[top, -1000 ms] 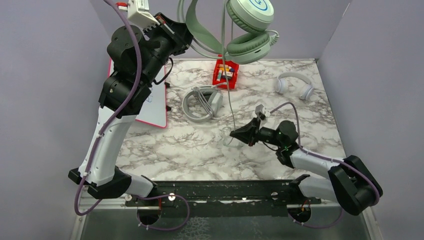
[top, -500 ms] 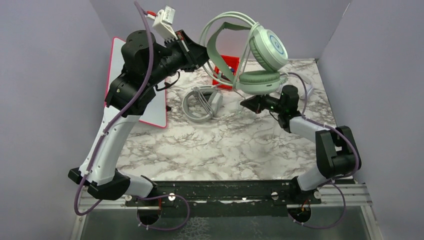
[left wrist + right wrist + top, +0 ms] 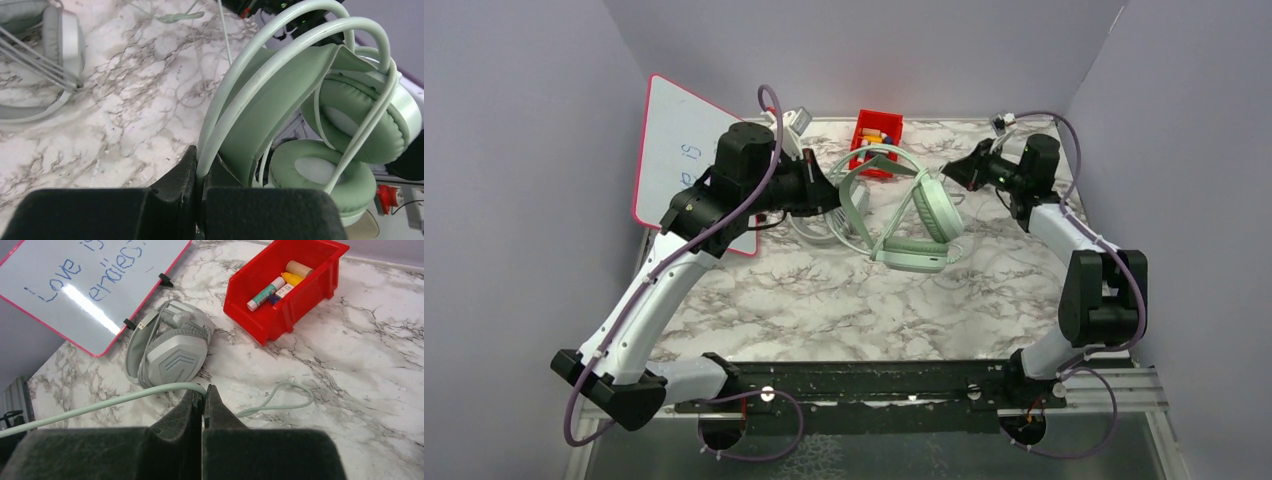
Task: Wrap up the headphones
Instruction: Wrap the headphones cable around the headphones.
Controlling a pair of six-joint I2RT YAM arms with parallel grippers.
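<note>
My left gripper point(image 3: 829, 195) point(image 3: 200, 160) is shut on the headband of the mint-green headphones point(image 3: 919, 225) point(image 3: 345, 115). Their ear cups hang over the table's middle, well clear of it. My right gripper point(image 3: 954, 170) point(image 3: 204, 390) is at the far right, shut on the thin mint cable point(image 3: 100, 407). The cable runs off to the left, and a loop of it point(image 3: 290, 395) lies on the marble. The grey-white headphones point(image 3: 170, 352) point(image 3: 55, 45) lie with their cable wound round them beside the whiteboard, mostly hidden under my left arm in the top view.
A red bin point(image 3: 876, 135) point(image 3: 290, 285) with markers and glue sticks stands at the back centre. A pink-framed whiteboard point(image 3: 679, 150) point(image 3: 85, 280) leans at the back left. Purple walls close in the table on three sides.
My left arm has brought the mint-green headphones down from high in the air to above the table's middle. My right gripper has moved with the cable from mid-table to the far right.
</note>
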